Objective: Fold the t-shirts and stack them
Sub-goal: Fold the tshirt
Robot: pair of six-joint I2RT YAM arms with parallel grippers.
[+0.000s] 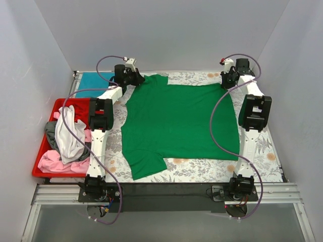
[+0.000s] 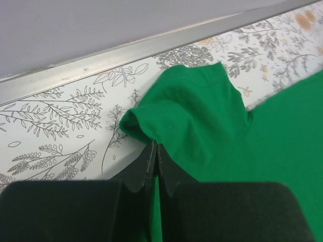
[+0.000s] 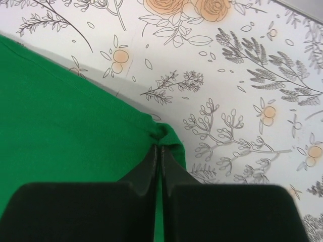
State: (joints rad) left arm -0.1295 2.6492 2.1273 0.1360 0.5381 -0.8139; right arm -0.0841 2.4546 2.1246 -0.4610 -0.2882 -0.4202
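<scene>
A bright green t-shirt (image 1: pixel 176 123) lies spread flat on the floral table cloth, one sleeve at the far left and one at the near left. My left gripper (image 1: pixel 137 78) is shut on the shirt's far left edge beside the sleeve; the left wrist view shows its jaws (image 2: pixel 155 147) pinching green cloth (image 2: pixel 202 116). My right gripper (image 1: pixel 225 80) is shut on the far right corner; the right wrist view shows its jaws (image 3: pixel 160 147) pinching the corner (image 3: pixel 65 131). A teal-blue shirt (image 1: pixel 93 80) lies folded at the far left. Pink, white and dark grey shirts (image 1: pixel 68 136) are piled in the red tray.
The red tray (image 1: pixel 43 169) stands at the left edge of the table. The floral table cloth (image 1: pixel 262 146) shows bare on the right and along the front. A metal rail (image 2: pixel 126 53) runs along the far edge, with grey walls on three sides.
</scene>
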